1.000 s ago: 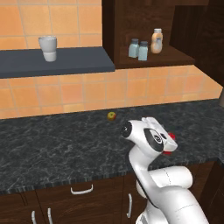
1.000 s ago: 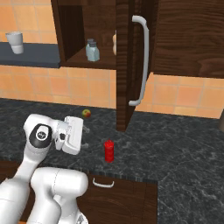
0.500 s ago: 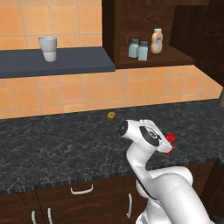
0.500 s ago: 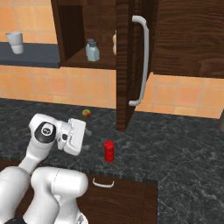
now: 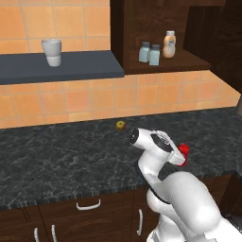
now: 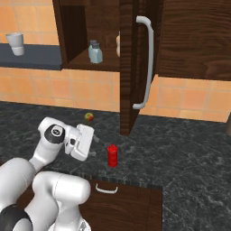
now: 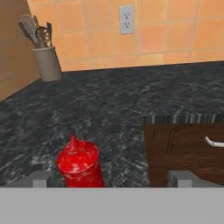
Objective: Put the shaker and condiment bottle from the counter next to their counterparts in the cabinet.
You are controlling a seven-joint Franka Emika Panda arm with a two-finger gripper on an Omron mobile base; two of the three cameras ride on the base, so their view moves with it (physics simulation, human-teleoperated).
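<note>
One red condiment bottle [image 6: 112, 155] stands near the counter [image 5: 56, 160] edge as the open gripper [image 6: 92, 140] hovers beside it, needing to center its fingers around the body before closing.

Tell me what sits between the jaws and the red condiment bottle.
Nothing. In the right base view only bare black counter separates the gripper from the condiment bottle; the hand view shows the bottle close ahead, unobstructed.
</note>
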